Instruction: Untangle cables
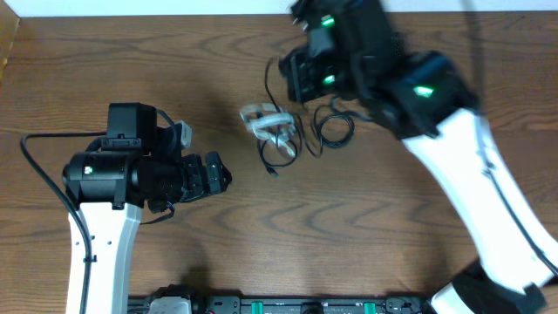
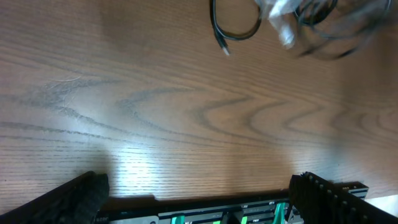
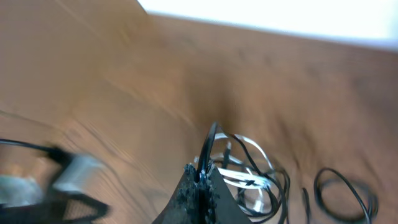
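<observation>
A black cable (image 3: pixel 207 144) is pinched in the closed right hand (image 3: pixel 200 179); the left hand (image 2: pixel 199 196) is held open above the bench (image 2: pixel 186 112).

Black cables (image 1: pixel 301 139) and white cable (image 1: pixel 266 120) — tangled together.

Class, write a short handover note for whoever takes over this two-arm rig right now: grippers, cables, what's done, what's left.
Left gripper: open, empty, over the wooden table, apart from the cables.
Right gripper: shut on a thin black cable from the pile.
Cables: thin black cords and the short white cord lie bunched mid-table, loops overlapping.
Done: one strand gripped; nothing clearly separated.
Left: pull each cord free and lay them apart.
</observation>
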Controlling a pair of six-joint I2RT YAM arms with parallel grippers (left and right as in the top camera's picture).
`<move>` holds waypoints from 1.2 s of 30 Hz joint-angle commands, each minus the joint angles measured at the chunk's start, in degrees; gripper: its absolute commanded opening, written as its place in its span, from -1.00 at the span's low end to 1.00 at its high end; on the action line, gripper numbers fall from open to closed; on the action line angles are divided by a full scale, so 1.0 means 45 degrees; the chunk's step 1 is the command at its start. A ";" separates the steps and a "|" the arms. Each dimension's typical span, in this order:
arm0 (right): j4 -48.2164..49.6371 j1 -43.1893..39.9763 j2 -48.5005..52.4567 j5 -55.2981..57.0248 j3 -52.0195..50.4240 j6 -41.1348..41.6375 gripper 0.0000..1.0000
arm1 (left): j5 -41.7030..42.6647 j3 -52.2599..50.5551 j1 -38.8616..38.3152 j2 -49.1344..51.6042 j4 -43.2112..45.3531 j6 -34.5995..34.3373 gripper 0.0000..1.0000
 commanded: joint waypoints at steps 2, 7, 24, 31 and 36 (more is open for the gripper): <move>-0.0471 0.0010 -0.1224 -0.0413 0.0733 -0.1273 -0.98 | -0.0083 0.0364 -0.0049 0.0044 -0.0044 0.0044 0.96; -0.2458 0.0359 -0.0656 0.4818 -0.0340 0.0670 -0.97 | -0.0083 0.0364 -0.0049 0.0044 -0.0039 0.0044 0.96; 0.0525 -0.1093 -0.0078 -0.0952 -0.1375 0.1175 -0.97 | -0.0083 0.0364 -0.0053 0.0044 -0.0039 0.0044 0.96; -0.2671 -0.0942 0.0379 0.1360 -0.1409 0.1773 -0.98 | -0.0083 0.0364 -0.0049 0.0044 -0.0044 0.0044 0.96; -0.0267 -0.1069 0.0345 -0.9029 -0.1404 -0.2132 -0.98 | -0.0083 0.0364 -0.0049 0.0044 -0.0039 0.0044 0.96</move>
